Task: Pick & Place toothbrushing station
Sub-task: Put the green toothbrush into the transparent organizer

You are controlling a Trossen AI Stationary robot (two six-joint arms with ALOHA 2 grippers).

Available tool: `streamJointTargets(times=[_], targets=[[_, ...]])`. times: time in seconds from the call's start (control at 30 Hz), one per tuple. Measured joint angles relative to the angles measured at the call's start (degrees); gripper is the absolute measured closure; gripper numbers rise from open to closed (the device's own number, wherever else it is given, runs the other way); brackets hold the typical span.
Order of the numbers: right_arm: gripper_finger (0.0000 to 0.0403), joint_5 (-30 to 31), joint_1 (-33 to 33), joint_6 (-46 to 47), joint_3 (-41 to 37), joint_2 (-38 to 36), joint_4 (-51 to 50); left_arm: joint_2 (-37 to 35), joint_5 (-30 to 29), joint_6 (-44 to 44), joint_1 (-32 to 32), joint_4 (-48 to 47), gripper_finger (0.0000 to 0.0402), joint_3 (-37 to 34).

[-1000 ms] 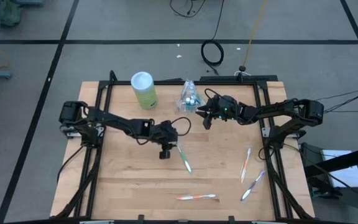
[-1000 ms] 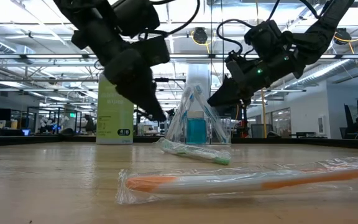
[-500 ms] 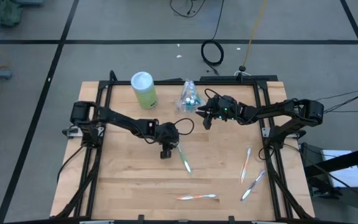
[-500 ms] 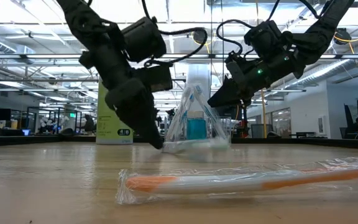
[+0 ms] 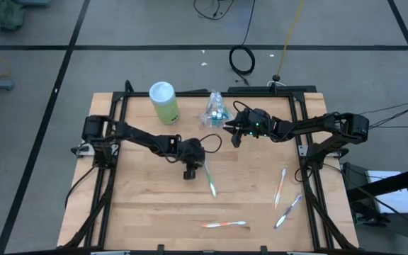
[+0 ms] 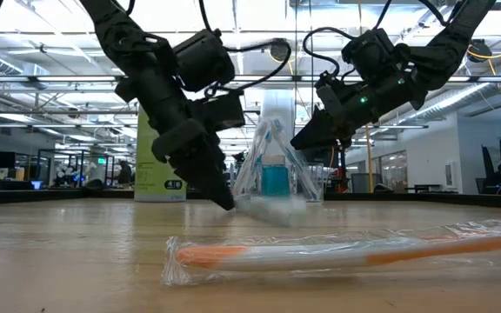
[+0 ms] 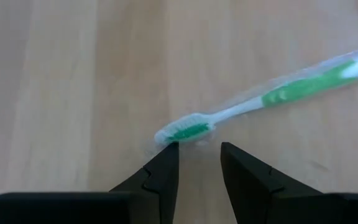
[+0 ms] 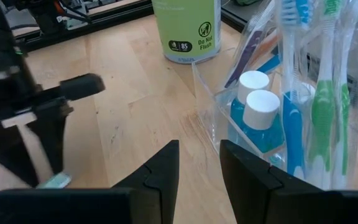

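A green toothbrush [image 7: 278,93] in a clear wrapper lies flat on the wooden table [image 5: 140,198], near the middle. My left gripper [image 7: 197,149] stands open, low over the table, slanting down at the brush's bristle end [image 7: 188,130], which lies just beyond the fingertips. A clear container [image 8: 291,93] holding upright toothbrushes and blue bottles [image 8: 260,118] stands at the far edge [image 5: 214,108]. My right gripper [image 8: 197,152] hovers open beside that container on its right [image 5: 234,136], with nothing between its fingers. My left gripper comes slanting down from the table's left at the wrapped bristle end [image 7: 166,138] of the green toothbrush. One fingertip [image 7: 169,152] stands right at the wrapper's end. I cannot tell whether it touches. The brush lies flat on the table.
A tall green canister [image 5: 163,101] stands at the far edge, left of the container. Three more wrapped toothbrushes lie on the table: an orange one [image 5: 224,224] by the near edge and two [image 5: 280,185] [image 5: 289,210] at the right. Black frame rails [image 5: 112,163] run along both sides.
My left gripper has come down toward the table and a little toward the right, ending with its fingertips at the green toothbrush's bristle end. Over the last half second it has kept coming down.
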Motion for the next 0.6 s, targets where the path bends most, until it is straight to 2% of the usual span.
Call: streamJointTargets(times=[0.4, 0.53, 0.6], targets=[[0.0291, 0.0, -0.01, 0.0, 0.0, 0.0, 0.0, -0.11, -0.84, 7.79, -3.71, 13.58, 0.0277, 0.0], [0.0291, 0.0, 0.0, 0.0, 0.0, 0.0, 0.0, -0.13, -1.05, 8.59, -3.48, 11.85, 0.0277, 0.02], [0.0291, 0.0, -0.01, 0.0, -0.02, 0.0, 0.0, -0.13, -2.96, 8.1, -2.81, 10.23, 0.0277, 0.02]])
